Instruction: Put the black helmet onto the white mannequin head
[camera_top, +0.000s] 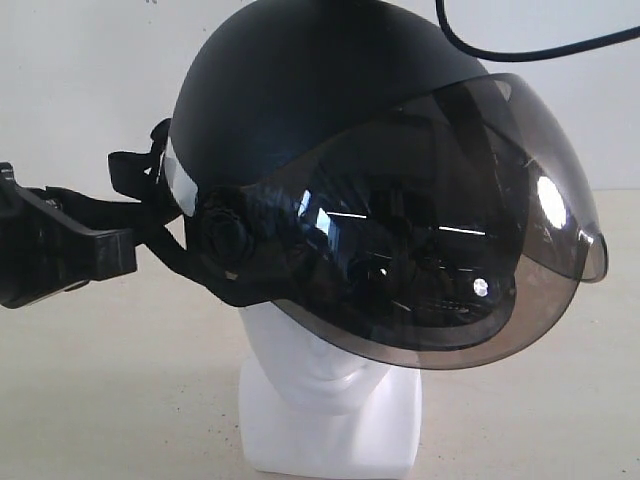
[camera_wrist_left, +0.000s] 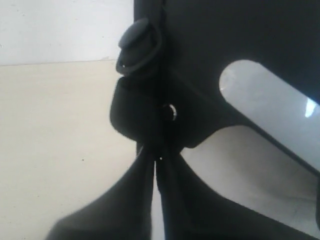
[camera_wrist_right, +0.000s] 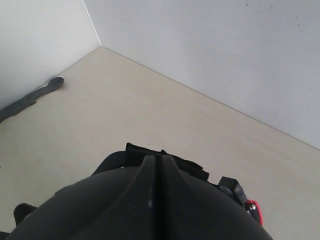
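Where the black helmet (camera_top: 300, 110) sits: on the white mannequin head (camera_top: 320, 372), covering the crown, with the front turned to the right.
Visor (camera_top: 450, 240): smoky and tinted, down over the face; only the chin and the blocky neck base show below its edge.
Strap (camera_top: 135, 170): black webbing running off the helmet's left side.
Left gripper (camera_top: 125, 255): just left of the helmet, its pincer closed tight on that strap webbing by the rim.
Right gripper (camera_wrist_right: 153, 167): over the helmet's dome; its fingers are pressed together with only a thin seam between them, and nothing shows between them. It is outside the exterior view.
Table (camera_top: 100, 400): pale and matte, under the neck base.
Cable (camera_top: 520, 48): black, curving across the far right above the visor.
Wall (camera_top: 80, 60): white, behind everything.
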